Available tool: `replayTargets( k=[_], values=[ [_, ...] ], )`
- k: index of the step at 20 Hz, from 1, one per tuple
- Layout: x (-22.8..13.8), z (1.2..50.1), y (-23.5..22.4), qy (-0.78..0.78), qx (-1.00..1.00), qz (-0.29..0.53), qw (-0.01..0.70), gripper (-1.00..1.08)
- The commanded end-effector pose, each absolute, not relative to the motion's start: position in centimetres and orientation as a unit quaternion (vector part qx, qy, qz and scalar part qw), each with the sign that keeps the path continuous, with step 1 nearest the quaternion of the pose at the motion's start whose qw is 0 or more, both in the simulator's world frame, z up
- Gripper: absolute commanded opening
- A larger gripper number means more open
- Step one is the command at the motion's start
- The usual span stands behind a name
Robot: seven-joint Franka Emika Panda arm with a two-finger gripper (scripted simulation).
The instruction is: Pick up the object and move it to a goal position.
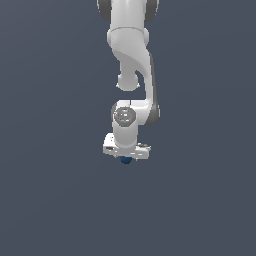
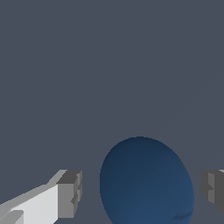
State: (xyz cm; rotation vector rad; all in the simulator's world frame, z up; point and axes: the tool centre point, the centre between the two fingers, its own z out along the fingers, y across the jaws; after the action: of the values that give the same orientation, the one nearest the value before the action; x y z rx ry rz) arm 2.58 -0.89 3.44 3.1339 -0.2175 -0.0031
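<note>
I see gripper (image 2: pixel 141 188) spread wide, pads (image 2: pixel 70 194) clear of everything | dark blue sphere (image 2: pixel 146 183) sits between them, untouched, at the hand's 6 o'clock in the exterior view (image 1: pixel 125 160)

The small matte dark blue sphere (image 2: pixel 146 181) is showing plain, unpatterned blue, shading darker toward its 12 o'clock edge; the white gripper (image 2: pixel 142 192) is wearing grey finger pads (image 2: pixel 70 194); the white arm (image 1: pixel 131 45) is showing grey joint trim; the flat slate-grey ground (image 1: pixel 50 200) is appearing uniform.
</note>
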Motion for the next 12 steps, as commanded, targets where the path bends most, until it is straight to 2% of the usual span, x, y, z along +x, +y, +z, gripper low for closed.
replayTargets(
  k=[1, 2, 3, 12],
  values=[
    [2.71, 3.10, -0.89, -0.069, 0.998, 0.000, 0.000, 1.00],
    [2.73, 3.09, -0.89, -0.069, 0.998, 0.000, 0.000, 1.00],
    [2.73, 3.09, -0.89, -0.069, 0.998, 0.000, 0.000, -1.00],
    [2.73, 3.09, -0.89, -0.069, 0.998, 0.000, 0.000, -1.00]
  ],
)
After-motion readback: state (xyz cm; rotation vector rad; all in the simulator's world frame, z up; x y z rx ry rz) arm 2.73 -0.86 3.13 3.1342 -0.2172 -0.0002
